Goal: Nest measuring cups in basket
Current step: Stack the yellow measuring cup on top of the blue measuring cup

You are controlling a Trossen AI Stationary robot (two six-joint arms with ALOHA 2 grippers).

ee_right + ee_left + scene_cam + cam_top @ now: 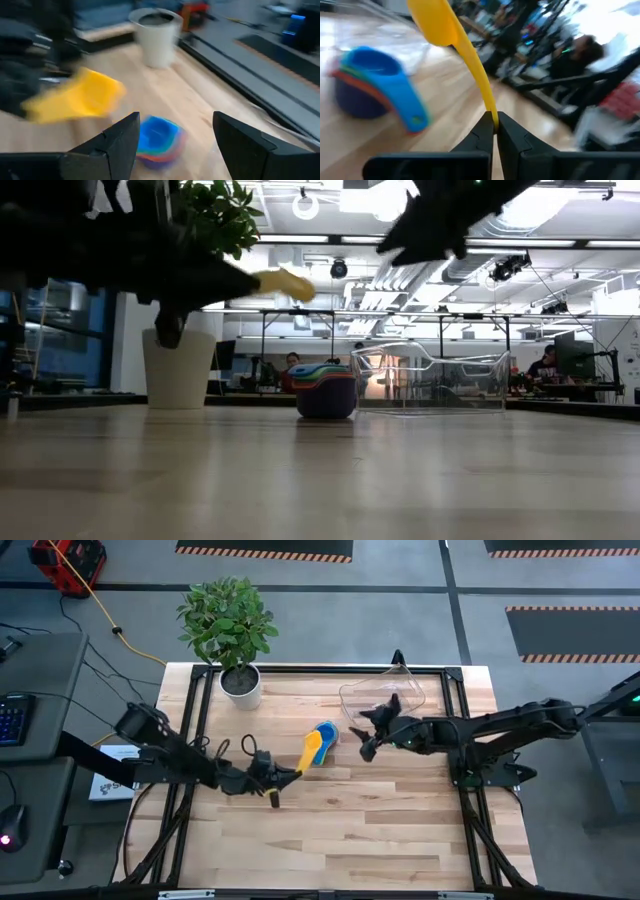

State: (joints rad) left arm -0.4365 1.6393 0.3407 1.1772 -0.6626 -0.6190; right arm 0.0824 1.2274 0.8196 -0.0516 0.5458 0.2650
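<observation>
Gripping, left arm: the left gripper (273, 783) has its fingers pressed together on the tip of the handle of the yellow measuring cup (312, 748); in the left wrist view the two dark fingers (482, 136) meet on the thin yellow handle with no gap showing.
Yellow cup, position: held clear of the table (400, 830), its bowl reaching toward the stack of cups; the low view shows the cup (283, 283) in the air, above and to one side of the stack.
Stack of cups: the stack (327, 732) sits on the wooden table just beside the basket, outside it; a light blue cup (375, 65) lies uppermost with its handle sticking out, coloured rims show beneath it, and a dark blue cup (325, 398) forms the base.
Basket: the clear basket (385, 690) stands on the table near its far edge, next to the stack; in the low view its transparent wall (430, 380) is to the right of the cups.
Right arm: the right gripper (364, 730) hangs above the table between the stack and the basket, fingers spread apart with nothing between them; the right wrist view shows the stack (157, 140) through the gap.
Background: a white plant pot (241, 685) with a green plant stands at the table's far left corner.
</observation>
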